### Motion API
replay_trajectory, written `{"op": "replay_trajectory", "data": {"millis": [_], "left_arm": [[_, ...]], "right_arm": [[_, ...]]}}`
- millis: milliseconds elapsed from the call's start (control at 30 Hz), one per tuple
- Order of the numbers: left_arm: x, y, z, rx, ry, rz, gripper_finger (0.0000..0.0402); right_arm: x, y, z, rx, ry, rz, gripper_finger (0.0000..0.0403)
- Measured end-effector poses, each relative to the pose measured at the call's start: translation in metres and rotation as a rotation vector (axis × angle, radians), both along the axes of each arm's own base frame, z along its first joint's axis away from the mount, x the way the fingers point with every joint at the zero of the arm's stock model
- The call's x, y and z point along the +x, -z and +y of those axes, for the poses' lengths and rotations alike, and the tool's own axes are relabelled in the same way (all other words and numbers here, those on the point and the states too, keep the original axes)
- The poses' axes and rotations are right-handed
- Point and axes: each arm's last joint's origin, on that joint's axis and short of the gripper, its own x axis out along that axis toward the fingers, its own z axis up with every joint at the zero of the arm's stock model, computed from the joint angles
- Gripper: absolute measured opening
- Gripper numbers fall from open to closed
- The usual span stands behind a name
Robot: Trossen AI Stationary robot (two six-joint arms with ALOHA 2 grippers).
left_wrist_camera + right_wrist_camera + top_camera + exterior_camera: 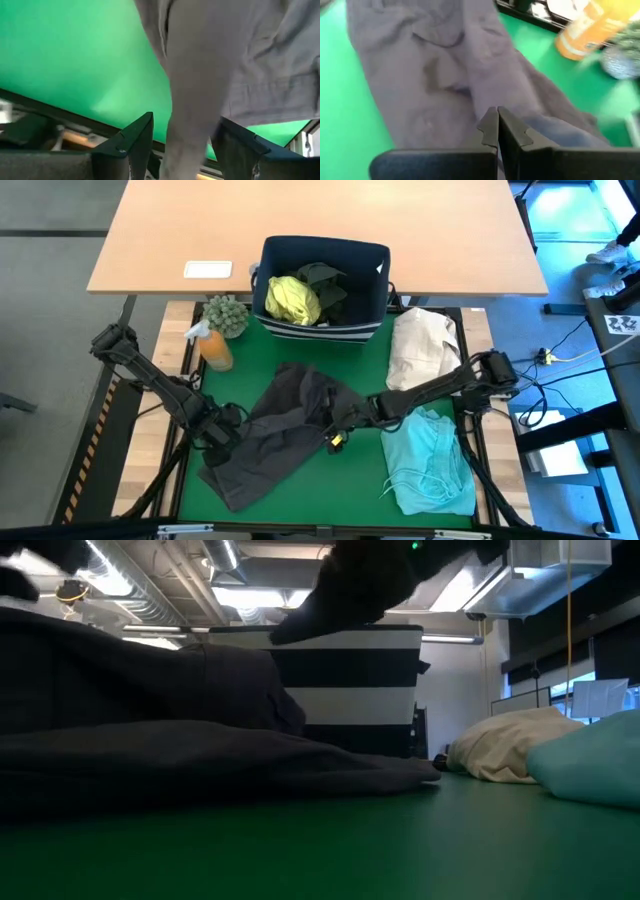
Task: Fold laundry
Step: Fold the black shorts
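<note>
**Both tools on the grey garment, mid-counter**

High view: charcoal grey garment [275, 435] spread over the green counter [355, 490], centre toward 7 o'clock. Left tool [222, 430] at the garment's 9 o'clock edge, right tool [335, 418] at its 3 o'clock edge. Turquoise garment [432, 462] lies at 4 o'clock, touching the cream bundle [422, 345] at 2 o'clock. Navy bin [322, 285] at 12 o'clock holds the yellow-green shirt [291, 299] and a dark garment [325, 280]. Orange spray bottle [212, 345] and small plant [226, 314] at 10 o'clock

Low view: grey garment [150, 740] heaped at 9 o'clock, striped bin base [350, 690] behind, cream bundle [510, 745] and turquoise garment [595, 765] at 3 o'clock

Left wrist view: fingers [131, 145] parted with a grey fabric fold [192, 120] hanging between them; not gripping the cloth

Right wrist view: fingers [490, 127] pressed together, closed; whether fabric is pinched, cannot tell. Grey garment [435, 75] beneath, orange bottle [592, 27] beyond
</note>
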Motion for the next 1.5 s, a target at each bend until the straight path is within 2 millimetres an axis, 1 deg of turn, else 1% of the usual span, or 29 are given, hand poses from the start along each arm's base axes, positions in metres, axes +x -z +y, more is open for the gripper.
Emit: {"op": "replay_trajectory", "data": {"millis": [133, 233, 333, 533, 600, 733, 867, 1033, 1133, 1300, 1500], "left_arm": [[-0.004, 0.024, 0.0, -0.052, -0.002, 0.04, 0.0181], [-0.005, 0.034, -0.003, -0.098, -0.008, 0.039, 0.016], [-0.002, 0.035, -0.01, -0.152, -0.013, 0.001, 0.0121], [0.006, 0.03, -0.031, -0.324, -0.044, -0.105, 0.0023], [0.007, 0.028, -0.038, -0.372, -0.048, -0.134, 0.001], [0.001, 0.027, -0.047, -0.39, -0.069, -0.125, 0.0015], [-0.005, 0.028, -0.05, -0.363, -0.107, -0.102, 0.0016], [-0.014, 0.031, -0.046, -0.279, -0.148, -0.026, 0.0016], [-0.017, 0.033, -0.042, -0.235, -0.125, -0.003, 0.0024], [-0.013, 0.033, -0.034, -0.218, -0.054, -0.013, 0.0071], [-0.005, 0.034, -0.016, -0.215, -0.037, 0.041, 0.0137]], "right_arm": [[0.008, 0.02, 0.005, 0.013, -0.022, 0.006, 0.0001], [0.015, 0.033, 0.006, 0.019, -0.026, -0.005, 0.0001], [0.02, 0.043, -0.001, 0.007, 0.009, -0.002, 0.0001], [0.032, 0.042, -0.027, 0.044, 0.095, -0.07, 0.0001], [0.035, 0.042, -0.037, 0.061, 0.125, -0.09, 0.0001], [0.039, 0.038, -0.055, 0.084, 0.175, -0.131, 0.0001], [0.04, 0.038, -0.068, 0.118, 0.191, -0.132, 0.0001], [0.039, 0.041, -0.07, 0.122, 0.186, -0.098, 0.0001], [0.039, 0.041, -0.069, 0.123, 0.181, -0.096, 0.0001], [0.038, 0.042, -0.069, 0.124, 0.175, -0.085, 0.0001], [0.038, 0.042, -0.069, 0.123, 0.175, -0.083, 0.0001]]}}
